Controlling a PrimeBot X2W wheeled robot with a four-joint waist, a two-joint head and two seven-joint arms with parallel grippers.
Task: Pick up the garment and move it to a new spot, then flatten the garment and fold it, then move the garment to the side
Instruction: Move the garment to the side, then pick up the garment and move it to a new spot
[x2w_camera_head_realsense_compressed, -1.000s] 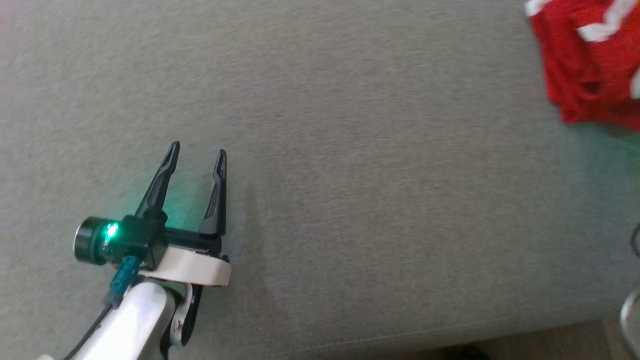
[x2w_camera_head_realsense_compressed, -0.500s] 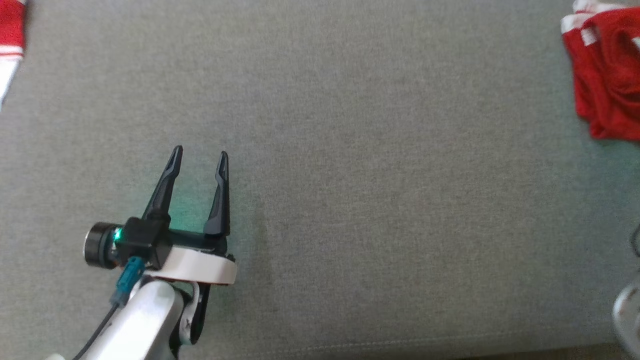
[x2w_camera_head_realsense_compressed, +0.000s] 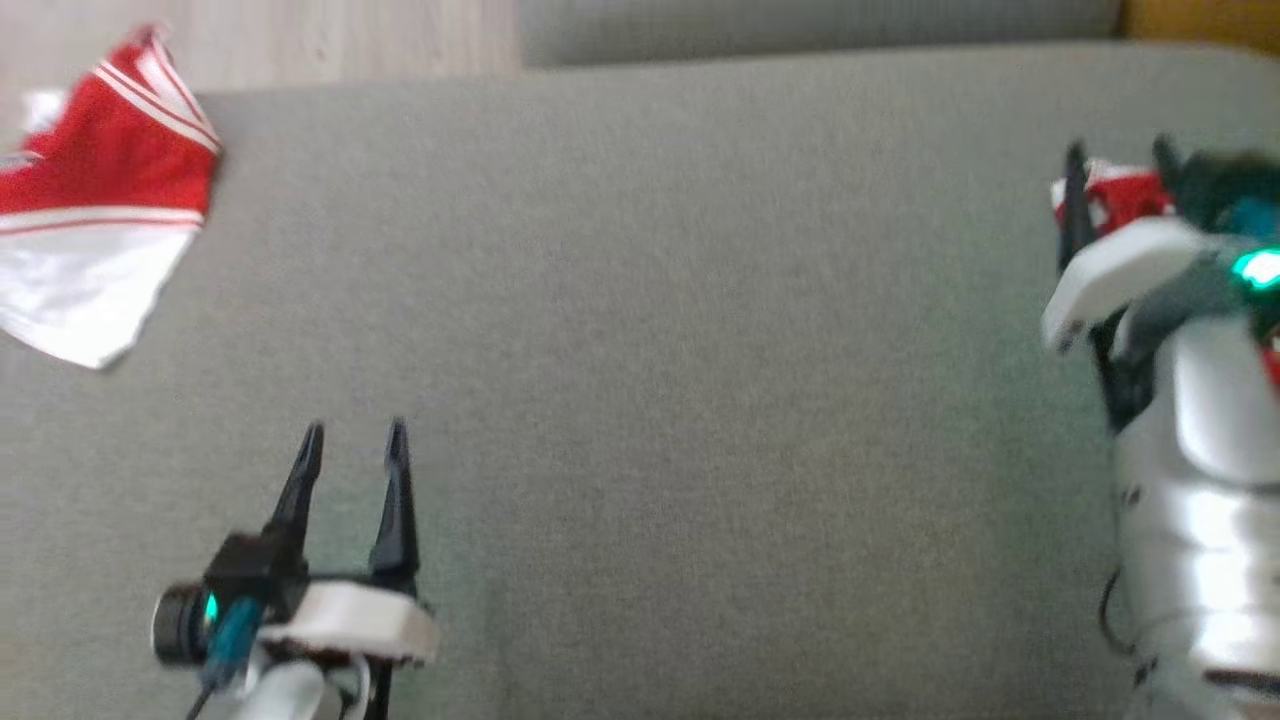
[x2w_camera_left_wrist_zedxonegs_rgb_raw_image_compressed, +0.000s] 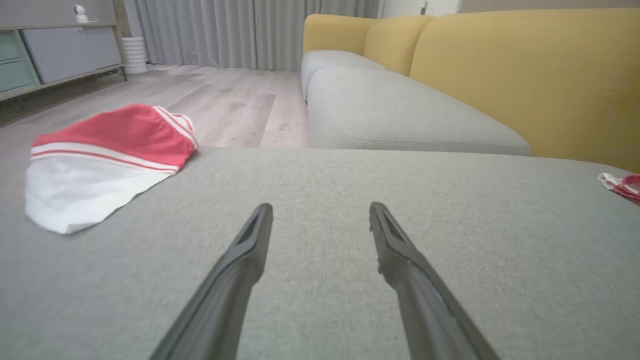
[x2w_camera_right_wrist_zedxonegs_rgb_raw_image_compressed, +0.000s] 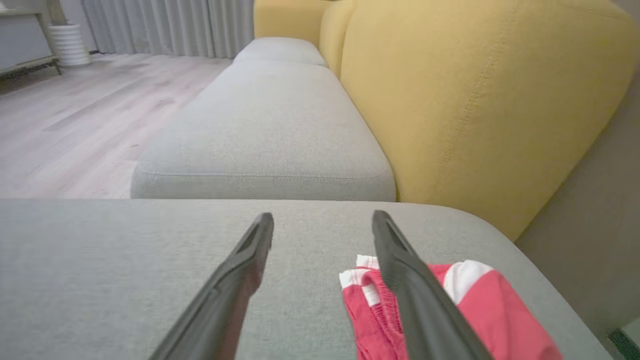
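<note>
A crumpled red and white garment (x2w_camera_head_realsense_compressed: 1120, 195) lies at the far right of the grey cushion (x2w_camera_head_realsense_compressed: 700, 350). My right gripper (x2w_camera_head_realsense_compressed: 1118, 150) hangs just over it, open, with nothing between its fingers. In the right wrist view the garment (x2w_camera_right_wrist_zedxonegs_rgb_raw_image_compressed: 475, 310) lies under and to the right of the right finger of that gripper (x2w_camera_right_wrist_zedxonegs_rgb_raw_image_compressed: 322, 216). My left gripper (x2w_camera_head_realsense_compressed: 353, 430) stands open and empty at the lower left, low over bare cushion. In the left wrist view, the left gripper (x2w_camera_left_wrist_zedxonegs_rgb_raw_image_compressed: 321, 207) points across the cushion, and the garment (x2w_camera_left_wrist_zedxonegs_rgb_raw_image_compressed: 625, 184) is a small patch at the far right.
Another garment (x2w_camera_head_realsense_compressed: 100, 230), red above and white below, lies flat at the cushion's far left corner (x2w_camera_left_wrist_zedxonegs_rgb_raw_image_compressed: 105, 150). Behind the cushion run a second grey seat (x2w_camera_right_wrist_zedxonegs_rgb_raw_image_compressed: 265, 130) and a yellow backrest (x2w_camera_right_wrist_zedxonegs_rgb_raw_image_compressed: 475, 100). Wooden floor (x2w_camera_left_wrist_zedxonegs_rgb_raw_image_compressed: 225, 100) lies beyond the far edge.
The head camera has tilted up, bringing the far edge, the left garment and my right arm into view. The right gripper has opened over the crumpled garment. The left gripper stays open.
</note>
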